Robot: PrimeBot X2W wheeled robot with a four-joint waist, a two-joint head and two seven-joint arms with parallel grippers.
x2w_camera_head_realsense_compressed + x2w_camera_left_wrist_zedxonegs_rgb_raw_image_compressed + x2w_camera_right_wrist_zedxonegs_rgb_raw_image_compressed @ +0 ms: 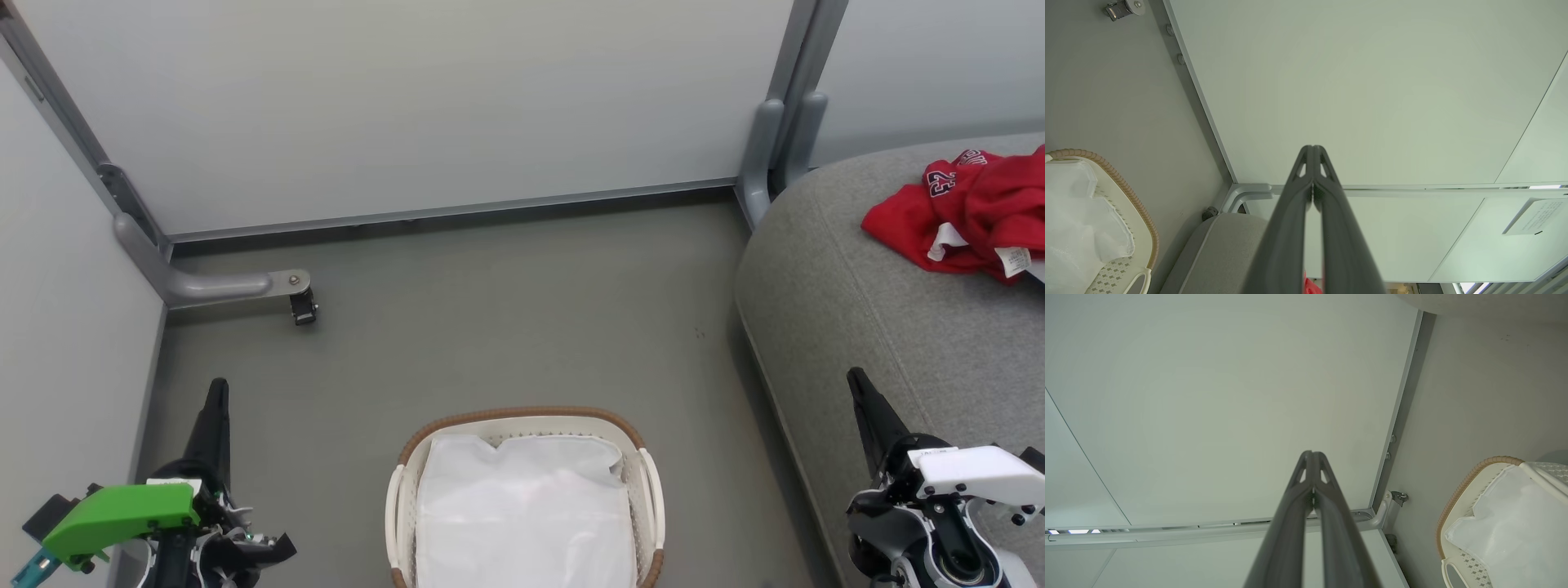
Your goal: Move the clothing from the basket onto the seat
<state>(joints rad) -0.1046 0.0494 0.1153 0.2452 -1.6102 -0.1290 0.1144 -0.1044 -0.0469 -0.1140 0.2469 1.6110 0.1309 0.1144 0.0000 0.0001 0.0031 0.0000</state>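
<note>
Red clothing (971,212) with white trim, a number and a label tag lies crumpled on the grey seat (882,310) at the right. The white basket (522,420) with a brown braided rim stands on the floor at the bottom centre, and a white liner cloth (522,514) covers its inside. My left gripper (217,388) is shut and empty at the lower left, left of the basket. My right gripper (856,377) is shut and empty over the seat's front edge. Each wrist view shows its gripper's tips together, the left gripper (1313,149) and the right gripper (1312,454).
Pale partition walls (408,106) close off the back and left, with grey metal feet and a small caster (304,309) on the floor. Open grey floor (506,310) lies between the walls, the basket (1122,183) (1470,477) and the seat (1224,245).
</note>
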